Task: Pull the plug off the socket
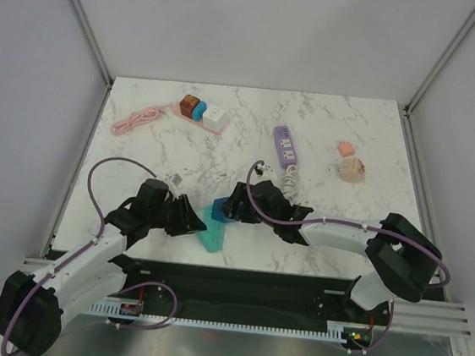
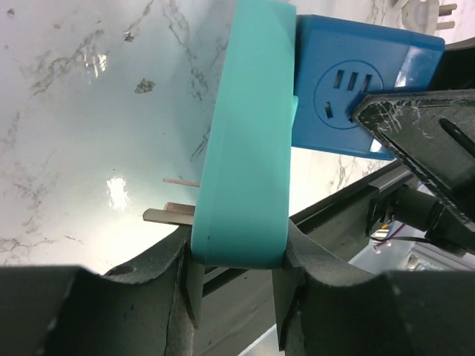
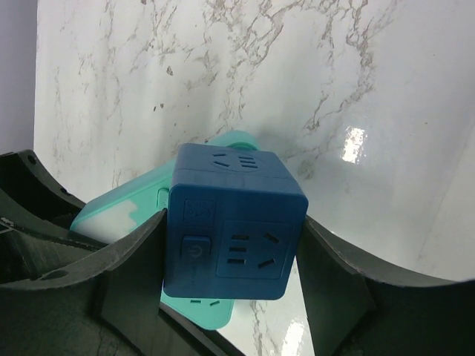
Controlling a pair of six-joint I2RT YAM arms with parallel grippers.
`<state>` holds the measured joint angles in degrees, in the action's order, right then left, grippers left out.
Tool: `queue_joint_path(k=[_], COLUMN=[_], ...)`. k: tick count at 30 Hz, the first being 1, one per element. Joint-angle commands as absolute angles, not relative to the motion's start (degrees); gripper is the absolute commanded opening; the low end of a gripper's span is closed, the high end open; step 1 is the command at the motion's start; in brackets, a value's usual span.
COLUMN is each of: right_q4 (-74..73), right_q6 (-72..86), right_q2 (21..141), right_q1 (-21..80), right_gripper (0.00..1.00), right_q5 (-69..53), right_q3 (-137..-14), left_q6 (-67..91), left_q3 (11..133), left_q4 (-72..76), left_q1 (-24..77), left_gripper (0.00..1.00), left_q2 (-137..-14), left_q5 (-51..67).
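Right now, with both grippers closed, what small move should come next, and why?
Probably draw the right gripper straight away from the left gripper. The right one clamps the blue plastic socket cube, the left one clamps the flat teal plastic block, and the two are joined face to face.

Two white-and-black arms strung with purple cable

The left arm, at the lower left of the overhead frame, and the right arm, at the lower right, have smooth glossy white link shells and chunky matte black joint housings. A thin purple cable loops loosely along each. The left gripper and right gripper are black, with tapered fingers whose flat faces carry pale scratches.
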<state>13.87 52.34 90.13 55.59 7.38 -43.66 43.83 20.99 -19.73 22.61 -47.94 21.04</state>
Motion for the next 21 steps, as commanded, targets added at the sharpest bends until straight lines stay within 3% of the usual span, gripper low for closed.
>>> queue_joint_path(k=[1,7,21], right_q4=[9.32,7.74,11.7], right_q6=[47.29,46.76,43.61], right_q2=[82.55,75.24,82.17], right_q1=[53.19,46.41,45.71], right_gripper=[0.0,0.0,0.0], right_q5=[-1.9,-5.71,-16.43], right_q3=[-46.41,-42.02,-44.11], left_q6=[42.63,44.21,42.28], left_q3=[23.11,23.9,23.56], left_q4=[-25.13,-26.46,-19.34], left_q1=[23.37,23.73,24.26], left_gripper=[0.02,0.02,0.02], left_q2=[-49.83,-49.14,-49.75], left_q5=[4.05,0.7,10.54])
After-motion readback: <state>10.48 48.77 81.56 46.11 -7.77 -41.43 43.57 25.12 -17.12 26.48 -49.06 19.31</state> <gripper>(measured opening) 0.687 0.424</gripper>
